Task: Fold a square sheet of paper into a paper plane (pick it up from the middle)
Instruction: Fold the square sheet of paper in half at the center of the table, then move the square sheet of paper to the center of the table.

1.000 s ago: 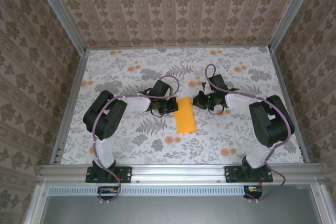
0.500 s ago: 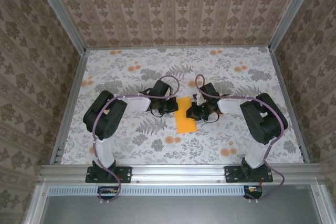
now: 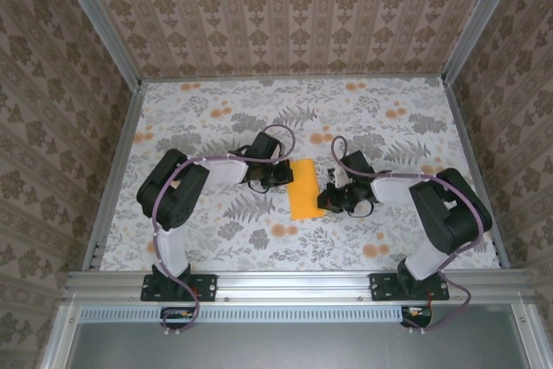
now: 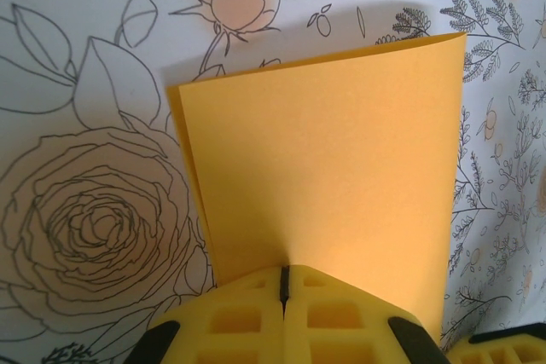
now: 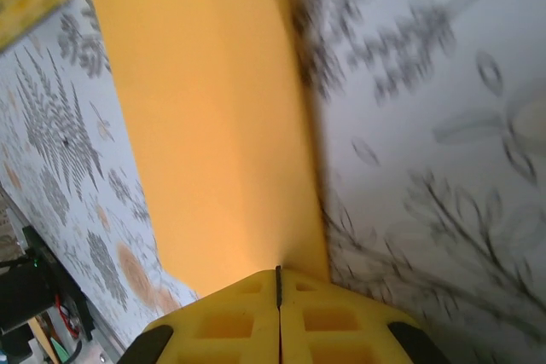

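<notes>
So, progress: early days. The square sheet of paper [image 3: 305,188] is folded in half, two layers; nose and wing folds all look left to do.
Paper spot: flat on the floral cloth [image 3: 199,127], mid-table, well off every edge.
Left gripper [image 3: 281,181]: jaws closed tight, tips at the paper's left edge.
Right gripper [image 3: 327,199]: closed too, at its right edge; pinching or pressing, can't tell.
Containers: none, the paper lies straight on the cloth.

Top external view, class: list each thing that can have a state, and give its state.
sheet of paper: folded in half, lying on the floral cloth
left tool: shut, tips at the paper's edge
right tool: shut, tips at the paper's edge
</notes>
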You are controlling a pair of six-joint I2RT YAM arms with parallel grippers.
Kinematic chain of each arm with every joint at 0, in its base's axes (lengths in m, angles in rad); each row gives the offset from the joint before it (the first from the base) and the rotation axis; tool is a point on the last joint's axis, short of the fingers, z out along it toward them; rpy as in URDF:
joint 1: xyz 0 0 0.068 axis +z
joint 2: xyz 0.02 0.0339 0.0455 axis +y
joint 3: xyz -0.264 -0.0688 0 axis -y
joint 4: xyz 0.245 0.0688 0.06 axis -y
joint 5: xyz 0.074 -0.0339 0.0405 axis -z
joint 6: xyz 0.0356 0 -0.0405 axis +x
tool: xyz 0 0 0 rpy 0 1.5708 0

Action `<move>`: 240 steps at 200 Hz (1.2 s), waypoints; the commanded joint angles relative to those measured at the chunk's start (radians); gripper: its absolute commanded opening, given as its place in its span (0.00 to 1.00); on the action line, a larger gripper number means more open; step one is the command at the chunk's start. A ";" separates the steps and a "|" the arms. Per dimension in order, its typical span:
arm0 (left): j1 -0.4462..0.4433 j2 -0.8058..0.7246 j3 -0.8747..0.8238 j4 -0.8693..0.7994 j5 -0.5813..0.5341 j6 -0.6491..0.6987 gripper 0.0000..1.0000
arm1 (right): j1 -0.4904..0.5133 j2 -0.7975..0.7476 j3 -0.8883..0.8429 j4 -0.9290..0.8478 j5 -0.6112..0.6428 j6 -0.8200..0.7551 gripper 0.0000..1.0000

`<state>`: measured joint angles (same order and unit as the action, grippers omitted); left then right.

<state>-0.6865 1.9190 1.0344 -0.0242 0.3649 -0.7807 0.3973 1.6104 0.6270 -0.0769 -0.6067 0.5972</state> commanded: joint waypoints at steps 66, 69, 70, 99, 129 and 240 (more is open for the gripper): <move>0.007 0.060 -0.033 -0.186 -0.054 0.099 0.12 | 0.013 -0.094 -0.021 -0.089 0.093 0.007 0.08; 0.007 0.054 -0.020 -0.192 -0.051 0.105 0.12 | 0.017 -0.092 -0.020 -0.077 0.095 0.012 0.08; 0.007 0.052 -0.016 -0.193 -0.049 0.108 0.13 | 0.018 -0.090 -0.020 -0.073 0.096 0.014 0.08; 0.022 -0.009 0.088 -0.216 0.012 0.138 0.21 | 0.059 -0.045 -0.017 0.026 0.155 0.099 0.08; 0.057 -0.099 0.132 -0.250 0.008 0.143 0.32 | 0.133 -0.011 -0.041 0.107 0.218 0.220 0.08; 0.302 -0.618 -0.261 -0.295 -0.099 0.054 0.61 | 0.382 0.092 0.300 -0.013 0.435 0.330 0.12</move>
<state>-0.4252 1.4033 0.8215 -0.2626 0.2974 -0.7094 0.7845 1.7035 0.8139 0.0666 -0.2485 0.9989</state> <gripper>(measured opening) 0.577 0.106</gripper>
